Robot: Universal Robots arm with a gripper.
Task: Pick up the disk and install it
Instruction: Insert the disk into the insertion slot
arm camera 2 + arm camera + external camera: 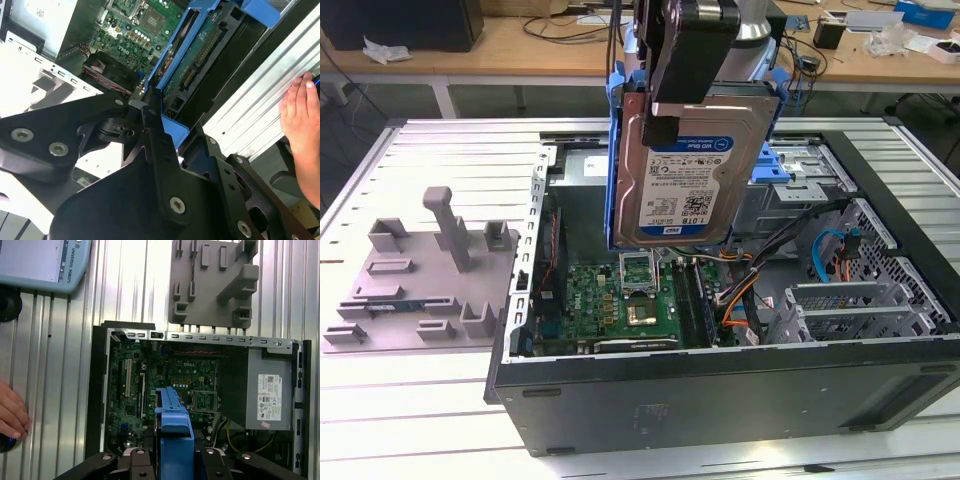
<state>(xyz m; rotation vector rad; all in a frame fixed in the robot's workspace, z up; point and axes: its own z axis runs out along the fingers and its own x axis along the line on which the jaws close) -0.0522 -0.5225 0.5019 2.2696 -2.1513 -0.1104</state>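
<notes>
- Exterior view: the arm comes down from above. Its black gripper (670, 100) is clenched on the disk (685, 170), with one finger lying across the upper part of the label face.
- The disk hangs on edge, label side toward the camera and long side vertical, with its blue bracket (614, 150) wrapped around the sides.
- It is in the air over the open computer case (720, 400). Its lower edge is above the motherboard (620, 300), and it is not seated in any bay.
- A metal drive cage (800, 185) sits just to the exterior view's right of the disk.
- The grey fixture (430, 270) with upright posts lies on the slatted table (420, 420), beside the case on the exterior view's left.
- Second wrist view: the black gripper (172, 127) linkage is in the foreground, with the jaws closed on the bracket edge.
- The disk (200, 65) shows its green circuit-board underside, which runs away from the camera.
- The motherboard (135, 25) lies beyond the disk. A person's hand (300, 125) rests flat on the table slats beside the case.
- First wrist view: this looks straight down along the gripper (172, 460). The blue bracket (172, 430) stands edge-on, with a finger on each side of it.
- Below is the open case with the motherboard (165, 380) and a grey power supply (265, 390).
- The grey fixture (215, 280) lies just outside the case wall.
- A pale blue pendant (40, 260) lies on the table, near the case.
- A hand (10, 415) rests on the slats beside the case.
</notes>
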